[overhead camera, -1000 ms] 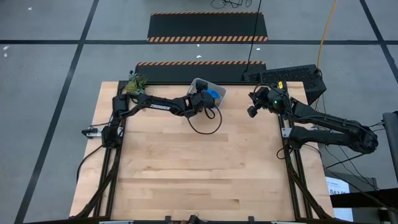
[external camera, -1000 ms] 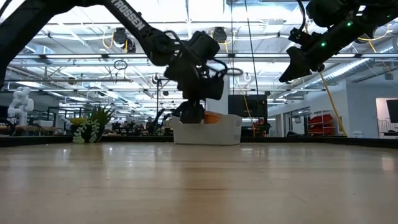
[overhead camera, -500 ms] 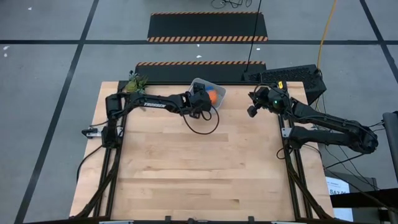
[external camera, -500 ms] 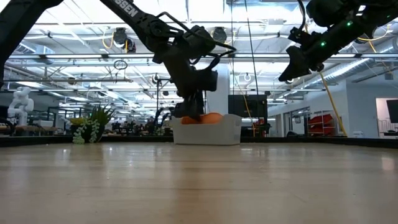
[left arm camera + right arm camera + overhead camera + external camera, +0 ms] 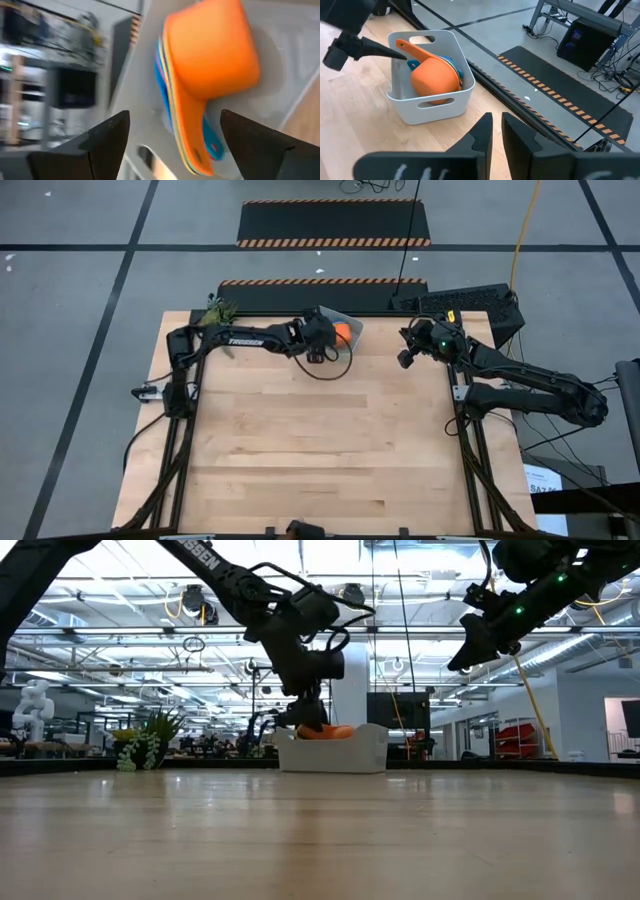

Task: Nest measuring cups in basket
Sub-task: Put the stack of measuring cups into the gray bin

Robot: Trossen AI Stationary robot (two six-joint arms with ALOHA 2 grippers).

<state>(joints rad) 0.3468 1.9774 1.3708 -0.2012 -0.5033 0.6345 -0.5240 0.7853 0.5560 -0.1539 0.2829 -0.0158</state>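
Lying upside-down atop blue cups in the basket, orange cup; left gripper spread empty; right gripper closed.

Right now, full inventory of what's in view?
basket: one, pale grey-white, far edge of the table, middle.
cups: nested stack, orange on top, blue edges under it, in the basket; full count hidden.
plant: one, green, far left corner of the table.
table: one, light wood.
hazard mats: two, black with orange-striped edges, floor beyond the table.
left gripper: open, at the basket's near side, holding nothing.
right gripper: shut, raised by the table's far right edge.
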